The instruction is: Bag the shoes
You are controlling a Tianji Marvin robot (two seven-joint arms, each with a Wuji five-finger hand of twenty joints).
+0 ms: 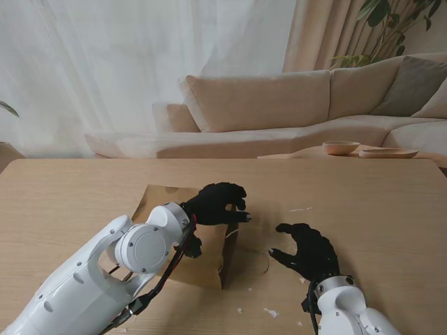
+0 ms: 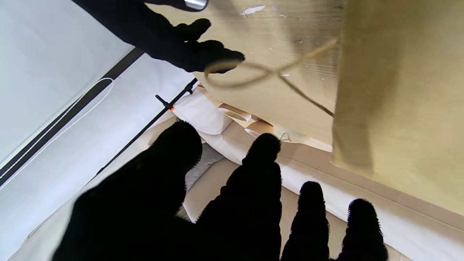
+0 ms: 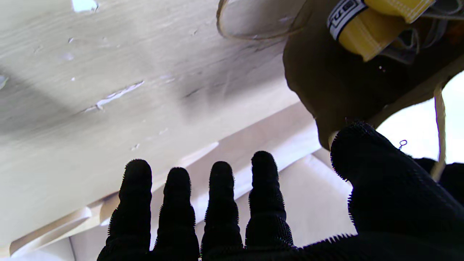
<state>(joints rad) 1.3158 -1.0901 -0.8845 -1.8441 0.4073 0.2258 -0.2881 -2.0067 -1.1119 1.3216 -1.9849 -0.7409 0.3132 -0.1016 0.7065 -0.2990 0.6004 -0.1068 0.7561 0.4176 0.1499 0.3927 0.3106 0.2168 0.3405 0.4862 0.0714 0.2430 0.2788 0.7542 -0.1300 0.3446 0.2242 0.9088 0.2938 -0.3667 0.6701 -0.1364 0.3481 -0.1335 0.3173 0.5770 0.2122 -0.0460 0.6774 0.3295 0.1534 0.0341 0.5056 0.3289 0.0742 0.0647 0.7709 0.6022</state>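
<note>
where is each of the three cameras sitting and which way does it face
Stand view: above the shoulders, looking down at the table; both arms show, left hand above the paper bag, right hand open beside it.
Left wrist: looks along its fingers at the bag's side.
Right wrist: looks along its fingers toward the bag's mouth, something yellow inside.
Shared: both wrist views show the bag's looped handle.

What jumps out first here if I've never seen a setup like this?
Two black-gloved robot hands over a wooden table. The left hand hovers over a brown paper bag in the middle; the right hand hovers open beside it. The right wrist view shows something yellow inside the bag's mouth.
</note>
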